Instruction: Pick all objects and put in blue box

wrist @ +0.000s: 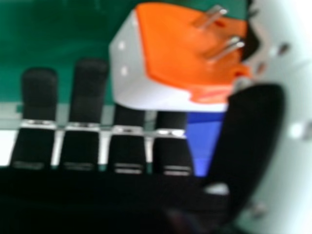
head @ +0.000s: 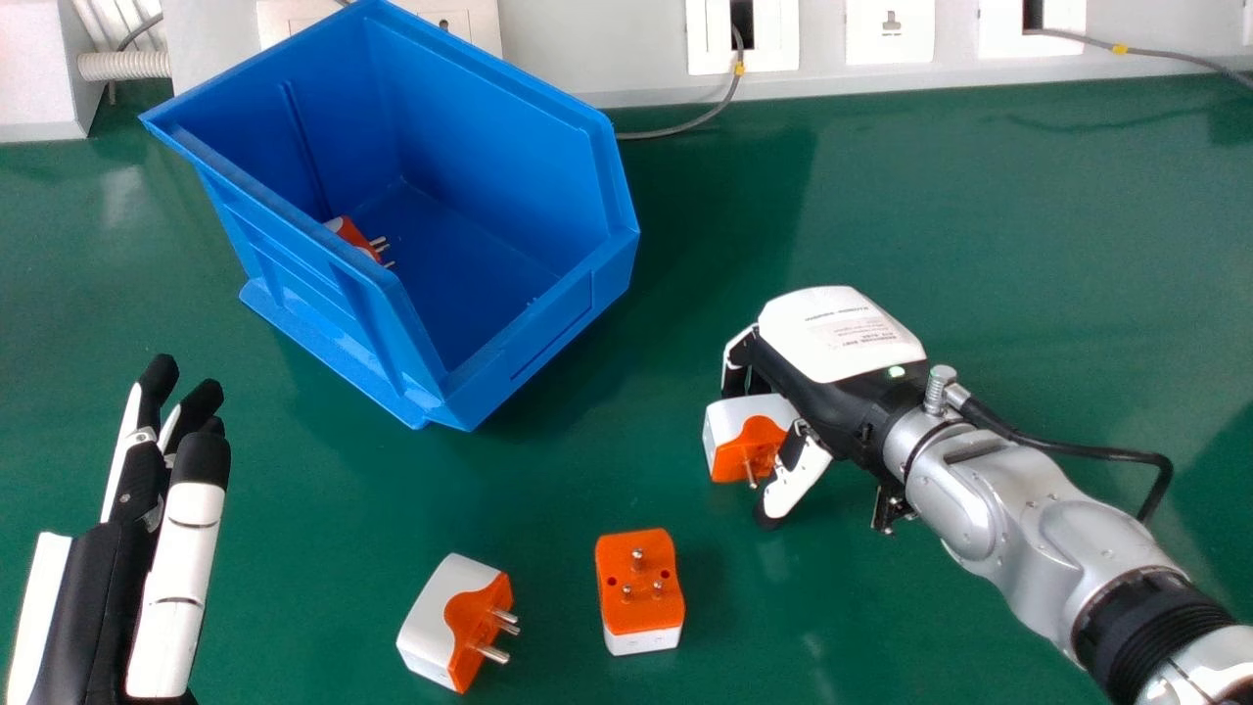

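My right hand (head: 832, 343) is right of the table's middle, its fingers curled down round a white and orange plug adapter (head: 729, 421), with the thumb on the near side. In the right hand view that adapter (wrist: 185, 53) lies between my right hand's fingers (wrist: 129, 141) and thumb, pins facing away from the fingers. Two more adapters are on the table: one on its side (head: 440, 612), another with pins up (head: 641, 578). Inside the blue box (head: 529, 343), against its left wall, lies a partly hidden adapter (head: 352, 235). My left hand (head: 181, 548) is open and empty at the lower left.
The green table (head: 940, 215) extends to a pale wall with sockets (head: 889, 29) at the back. A grey cable (head: 685, 122) runs behind the box. A ribbed hose (head: 122, 66) is at the back left. A black cable (head: 1077, 450) loops beside my right wrist.
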### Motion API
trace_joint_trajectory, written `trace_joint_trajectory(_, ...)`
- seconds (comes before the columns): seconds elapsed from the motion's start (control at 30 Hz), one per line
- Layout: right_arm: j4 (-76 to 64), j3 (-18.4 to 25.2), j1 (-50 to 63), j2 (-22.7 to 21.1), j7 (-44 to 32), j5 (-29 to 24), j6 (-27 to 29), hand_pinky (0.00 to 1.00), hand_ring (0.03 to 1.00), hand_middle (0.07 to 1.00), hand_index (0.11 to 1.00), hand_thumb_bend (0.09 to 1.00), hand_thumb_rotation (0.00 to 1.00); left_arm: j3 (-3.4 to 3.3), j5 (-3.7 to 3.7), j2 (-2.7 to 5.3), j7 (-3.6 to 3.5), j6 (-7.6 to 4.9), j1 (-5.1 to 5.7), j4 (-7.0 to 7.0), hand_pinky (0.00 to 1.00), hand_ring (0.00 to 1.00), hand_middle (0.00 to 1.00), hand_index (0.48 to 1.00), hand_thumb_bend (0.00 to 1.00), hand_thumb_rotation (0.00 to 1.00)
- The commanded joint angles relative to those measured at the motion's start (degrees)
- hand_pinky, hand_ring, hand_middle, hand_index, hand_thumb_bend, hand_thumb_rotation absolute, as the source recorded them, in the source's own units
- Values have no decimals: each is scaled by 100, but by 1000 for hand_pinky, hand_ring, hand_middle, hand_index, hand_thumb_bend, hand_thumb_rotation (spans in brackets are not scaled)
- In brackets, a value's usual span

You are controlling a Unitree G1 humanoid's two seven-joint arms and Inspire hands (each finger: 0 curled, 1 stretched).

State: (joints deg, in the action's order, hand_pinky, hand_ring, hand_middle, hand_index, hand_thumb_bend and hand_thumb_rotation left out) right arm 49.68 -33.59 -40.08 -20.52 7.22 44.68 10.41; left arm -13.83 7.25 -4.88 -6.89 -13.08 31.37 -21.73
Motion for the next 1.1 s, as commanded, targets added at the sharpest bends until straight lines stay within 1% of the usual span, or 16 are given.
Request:
trace_joint_trajectory(0.0, 112, 94, 53, 48, 20, -26, -284, 362, 430, 526, 509, 508, 4, -13, -12, 1, 12, -30, 53, -153, 962, 959, 953, 979, 678, 928)
trace_joint_trajectory(0.17, -2, 119, 72, 70, -117, -96, -398, 354, 425, 525, 511, 503, 2, 4, -10, 0, 12, -1, 68, -174, 962, 959, 953, 978, 679, 928)
trace_joint_trajectory(0.3, -52, 100, 16, 43, -245, -99, -395, 348, 423, 526, 511, 500, 1, 20, -23, 3, 23, 43, 82, -231, 962, 959, 953, 977, 686, 928)
trace_joint_trajectory(0.4, -66, 107, 3, 33, -316, -109, -384, 354, 424, 526, 503, 499, 1, 17, -17, 2, 21, 63, 66, -230, 962, 959, 953, 976, 690, 928)
trace_joint_trajectory(0.5, -110, 132, 0, 26, -421, -130, -381, 362, 423, 524, 496, 499, 0, 23, -15, 3, 8, 57, 73, -225, 962, 959, 953, 975, 697, 927)
trace_joint_trajectory(0.63, -128, 164, 24, 47, -432, -150, -379, 360, 426, 522, 496, 497, 0, 10, -3, -10, -10, 58, 61, -197, 962, 958, 953, 975, 701, 926)
trace_joint_trajectory(0.73, -144, 172, 60, 50, -426, -164, -366, 353, 426, 524, 501, 496, 0, 9, -3, -10, -21, 73, 86, -241, 962, 958, 953, 974, 702, 925)
trace_joint_trajectory(0.83, -114, 156, 67, 55, -426, -150, -371, 339, 423, 528, 507, 494, 0, -9, 11, -20, -39, 79, 97, -255, 962, 958, 953, 974, 701, 925)
trace_joint_trajectory(0.97, -97, 124, 59, 44, -481, -120, -391, 356, 432, 526, 501, 495, 0, -16, -3, -31, -46, 67, 99, -245, 962, 957, 953, 974, 700, 925)
trace_joint_trajectory(1.07, -146, 45, 50, -5, -418, 3, -374, 361, 436, 523, 501, 496, 0, -24, -17, -46, -41, 82, 76, -237, 962, 956, 953, 974, 700, 925)
